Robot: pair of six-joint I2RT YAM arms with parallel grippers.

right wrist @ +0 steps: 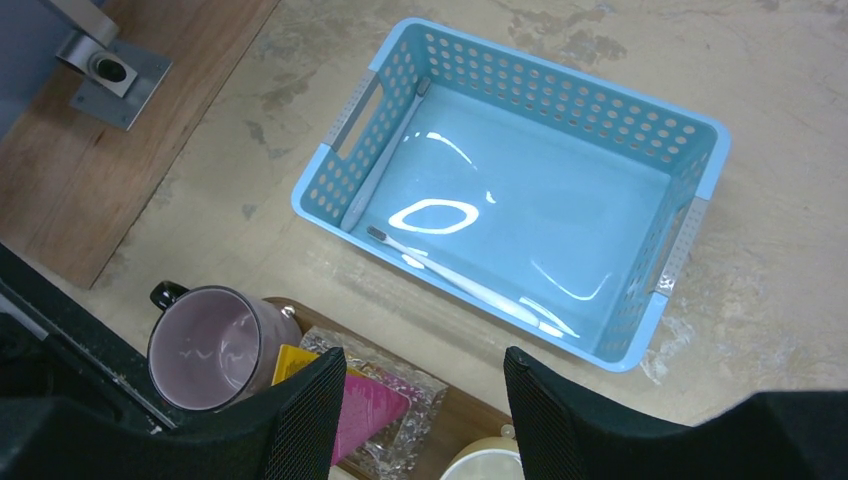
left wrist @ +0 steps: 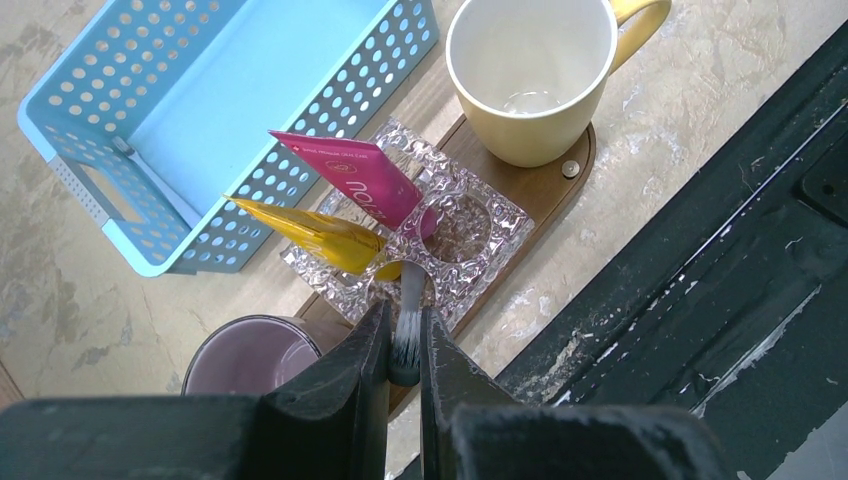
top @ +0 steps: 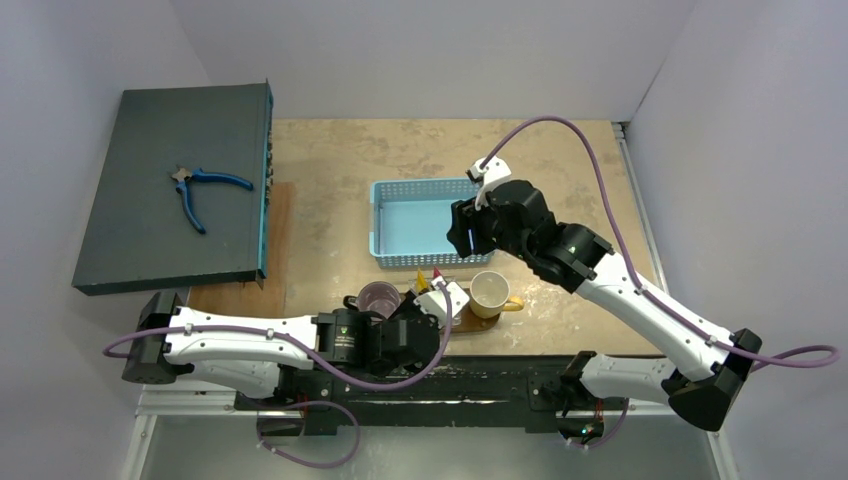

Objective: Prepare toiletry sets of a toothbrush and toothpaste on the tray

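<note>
The dark wooden tray (left wrist: 545, 190) lies at the table's near edge. A clear glass holder (left wrist: 470, 240) sits on it. The yellow tube (left wrist: 310, 232) and the pink tube (left wrist: 355, 175) stand tilted in the holder. My left gripper (left wrist: 405, 350) is shut on the bristle end of a grey toothbrush (left wrist: 409, 300), whose handle goes down into a hole of the holder. A second, pale toothbrush (right wrist: 450, 275) lies flat in the blue basket (right wrist: 560, 75). My right gripper (right wrist: 423, 358) is open and empty, high above the basket's near wall.
A yellow mug (left wrist: 530, 70) stands on the tray's right end and a purple mug (left wrist: 245, 355) on its left end. Blue-handled pliers (top: 200, 190) lie on a dark box at the far left, beside a wooden board (top: 275, 240). A grey stick (right wrist: 385, 150) leans inside the basket's left wall.
</note>
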